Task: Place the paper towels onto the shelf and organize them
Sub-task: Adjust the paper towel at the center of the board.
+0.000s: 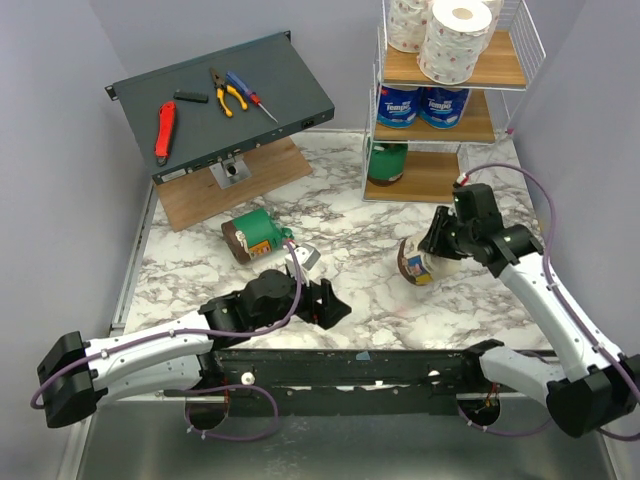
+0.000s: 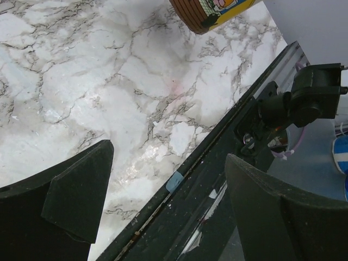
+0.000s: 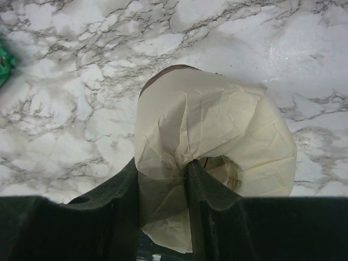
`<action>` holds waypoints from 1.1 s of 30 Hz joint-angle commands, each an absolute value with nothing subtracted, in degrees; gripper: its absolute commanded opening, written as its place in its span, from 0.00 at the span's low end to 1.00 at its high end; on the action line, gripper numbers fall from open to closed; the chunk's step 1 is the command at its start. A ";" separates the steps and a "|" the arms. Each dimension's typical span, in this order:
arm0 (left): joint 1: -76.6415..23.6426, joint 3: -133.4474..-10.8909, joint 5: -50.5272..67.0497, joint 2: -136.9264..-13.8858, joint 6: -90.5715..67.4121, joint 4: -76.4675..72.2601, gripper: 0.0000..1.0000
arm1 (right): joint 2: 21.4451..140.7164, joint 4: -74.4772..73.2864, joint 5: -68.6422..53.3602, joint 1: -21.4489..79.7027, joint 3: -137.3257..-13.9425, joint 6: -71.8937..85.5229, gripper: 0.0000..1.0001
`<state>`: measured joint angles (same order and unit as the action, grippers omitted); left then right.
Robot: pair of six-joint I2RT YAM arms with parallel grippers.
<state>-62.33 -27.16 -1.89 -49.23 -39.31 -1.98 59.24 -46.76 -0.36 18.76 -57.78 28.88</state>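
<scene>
Cream paper wrapper, crumpled at one end: the cream-and-brown roll (image 1: 420,262) lies on its side on the marble table (image 1: 200,270), right of centre. Whether it rests on the stone or is just clear of it, cannot tell. Long axis in the top view runs about 8 o'clock to 2 o'clock. Brown end faces 8 o'clock; the cream, hollow end faces 2 o'clock, into the right gripper (image 1: 437,245).

Right wrist view: right gripper jaws drawn close, pinching a fold of wrapper at the rim of the core hole.

Left gripper (image 1: 338,303) at 8 o'clock of that roll, raised well over the marble near the front edge. Jaws apart, nothing between them.

Green roll (image 1: 255,235) at 9 o'clock, on its side, brown end to the left.

Shelf (image 1: 505,75) at 1 o'clock, against the back wall. Top tier: at least three white speckled rolls (image 1: 455,40), upright. Middle tier: two blue-and-white rolls (image 1: 420,106), side by side. Bottom tier: one green pack (image 1: 387,162) at the left end.

Dark grey panel (image 1: 290,75) at 10 o'clock, slanted, hand tools (image 1: 230,92) lying on it.
</scene>
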 commanded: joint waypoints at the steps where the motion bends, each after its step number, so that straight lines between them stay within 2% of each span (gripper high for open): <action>1: -62.49 -27.39 -0.53 -50.77 -39.64 -4.66 0.87 | 64.16 -46.10 8.07 22.23 -63.08 25.30 0.27; 11: -62.47 -26.92 -0.92 -52.01 -38.94 -5.62 0.87 | 77.02 -47.46 21.43 35.03 -70.15 26.85 0.28; 18: -62.49 -25.72 -0.78 -52.38 -39.53 -6.74 0.87 | 82.01 -46.55 25.34 39.90 -71.29 27.97 0.28; 33: -62.49 -24.90 -0.88 -53.70 -39.78 -7.32 0.88 | 84.64 -44.77 25.03 40.21 -67.65 27.14 0.30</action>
<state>-62.33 -25.56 -1.67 -53.49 -39.33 -5.72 84.44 -46.54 22.94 40.03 -68.71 27.16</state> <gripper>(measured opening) 0.874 0.343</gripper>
